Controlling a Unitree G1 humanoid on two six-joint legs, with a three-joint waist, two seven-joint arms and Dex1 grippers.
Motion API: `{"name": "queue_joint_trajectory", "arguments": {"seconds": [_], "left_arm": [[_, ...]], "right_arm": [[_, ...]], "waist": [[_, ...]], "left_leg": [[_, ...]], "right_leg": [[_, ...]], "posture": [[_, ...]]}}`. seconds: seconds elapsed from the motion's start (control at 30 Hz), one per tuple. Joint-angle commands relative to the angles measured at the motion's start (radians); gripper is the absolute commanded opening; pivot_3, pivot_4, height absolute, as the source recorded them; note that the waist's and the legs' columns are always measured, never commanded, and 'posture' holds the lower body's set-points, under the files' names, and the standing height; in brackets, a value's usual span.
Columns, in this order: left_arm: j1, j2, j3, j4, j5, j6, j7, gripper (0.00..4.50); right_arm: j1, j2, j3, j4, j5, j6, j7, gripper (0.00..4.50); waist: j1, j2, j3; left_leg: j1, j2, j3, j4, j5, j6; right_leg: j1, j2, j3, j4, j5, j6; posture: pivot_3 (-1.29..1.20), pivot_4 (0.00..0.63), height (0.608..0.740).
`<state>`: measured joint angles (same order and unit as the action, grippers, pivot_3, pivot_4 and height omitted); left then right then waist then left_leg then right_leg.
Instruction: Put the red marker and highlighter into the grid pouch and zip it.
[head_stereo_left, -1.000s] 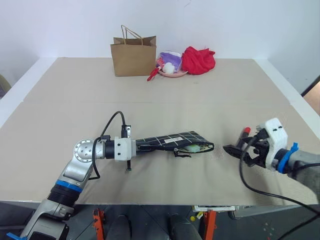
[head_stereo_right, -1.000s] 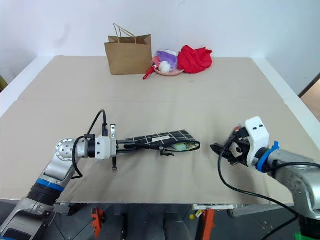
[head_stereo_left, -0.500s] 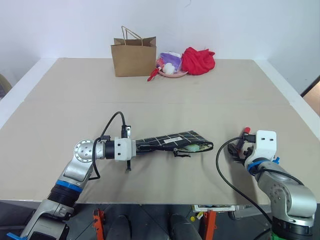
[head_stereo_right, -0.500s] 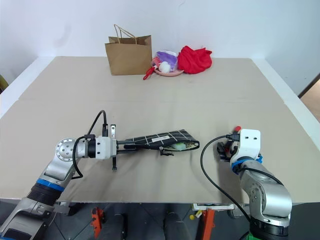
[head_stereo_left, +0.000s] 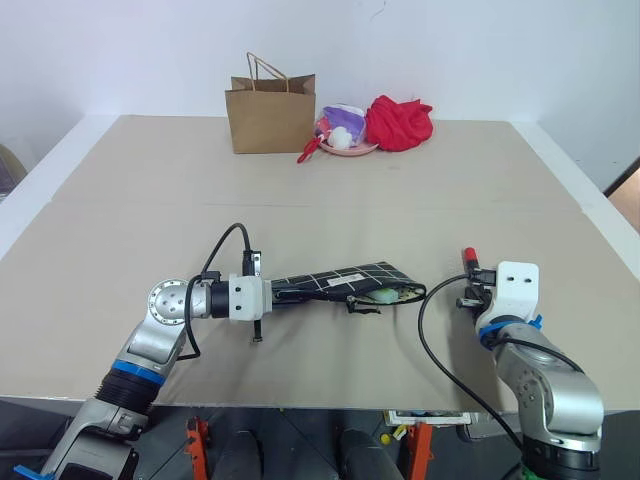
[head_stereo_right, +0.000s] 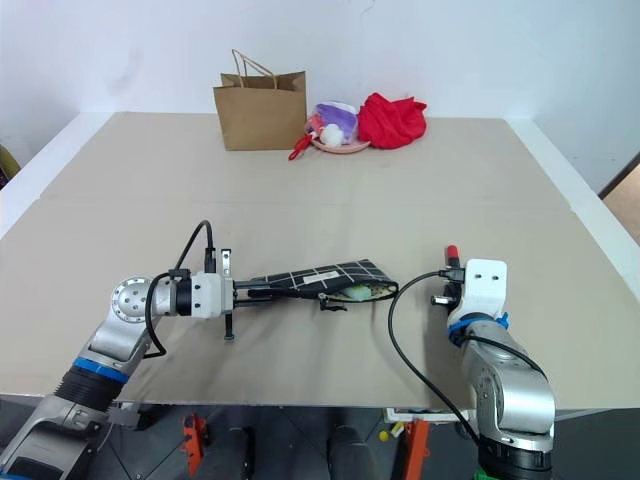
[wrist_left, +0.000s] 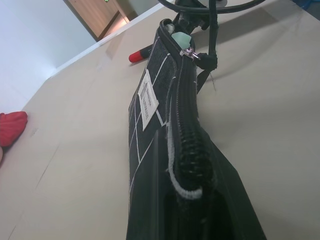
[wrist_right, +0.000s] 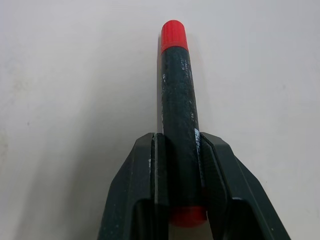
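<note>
Nearest you, at the lower right of the left eye view, your right claw is clamped on the red marker: the right wrist view shows both black fingers pressed against the dark barrel, with one red end down between them and the other red end sticking out past the tips, just above the counter. In the head views that far red tip pokes up just beyond the white wrist housing. At the lower left of the frame, your left claw is closed on the end of the grid pouch, holding it out toward the middle of the frame; in the left wrist view the pouch runs away from the claw with its white label on the side and the zipper pull near the far end. The pouch mouth faces the right claw and stands open, and the highlighter shows pale green inside it. The marker and the pouch mouth are near each other but apart. At the far edge, upper centre of the frame, you have a brown paper bag, then a pink dish of small items beside it, then a red cloth.
</note>
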<state>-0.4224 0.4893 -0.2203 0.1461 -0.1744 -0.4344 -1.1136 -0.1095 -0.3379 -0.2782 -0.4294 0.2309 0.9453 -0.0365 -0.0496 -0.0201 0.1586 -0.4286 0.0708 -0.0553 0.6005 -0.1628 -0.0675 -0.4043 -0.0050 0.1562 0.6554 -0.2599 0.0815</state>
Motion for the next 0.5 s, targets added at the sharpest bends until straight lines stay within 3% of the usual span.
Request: {"name": "queue_joint_trajectory", "arguments": {"seconds": [0.03,0.1,0.3,0.5], "left_arm": [[-0.02,0.004,0.016,-0.009,-0.005,-0.011,0.009,0.0],[-0.021,0.005,0.017,-0.009,-0.006,-0.011,0.008,0.0],[-0.03,0.01,0.023,0.006,-0.011,-0.01,0.004,0.0],[-0.033,0.01,0.019,0.016,-0.009,-0.016,-0.001,0.0]], "right_arm": [[0.021,-0.069,0.017,-0.011,0.006,-0.016,0.095,0.61],[0.016,-0.11,0.018,-0.02,0.013,-0.034,0.143,0.61],[-0.016,-0.342,-0.033,-0.1,0.194,-0.12,0.533,0.61],[-0.09,-0.521,-0.136,-0.068,0.461,-0.094,0.864,0.61]], "waist": [[0.0,0.0,0.0],[-0.001,0.0,0.0],[-0.002,0.004,0.002],[0.0,0.003,0.002]], "left_leg": [[0.0,0.0,0.0,0.0,0.0,0.0],[0.0,0.0,0.0,0.0,0.0,0.0],[-0.001,0.0,0.0,0.0,0.0,0.0],[-0.001,0.0,0.0,0.0,0.0,0.0]], "right_leg": [[0.0,0.0,0.0,0.0,0.0,0.0],[0.0,0.0,0.0,0.0,0.0,0.0],[-0.001,0.0,0.0,0.0,0.0,0.0],[-0.001,0.0,0.0,0.0,-0.001,0.001]], "posture": [[0.0,0.15,0.74],[0.0,0.15,0.74],[0.0,0.15,0.74],[0.0,0.15,0.74]]}}
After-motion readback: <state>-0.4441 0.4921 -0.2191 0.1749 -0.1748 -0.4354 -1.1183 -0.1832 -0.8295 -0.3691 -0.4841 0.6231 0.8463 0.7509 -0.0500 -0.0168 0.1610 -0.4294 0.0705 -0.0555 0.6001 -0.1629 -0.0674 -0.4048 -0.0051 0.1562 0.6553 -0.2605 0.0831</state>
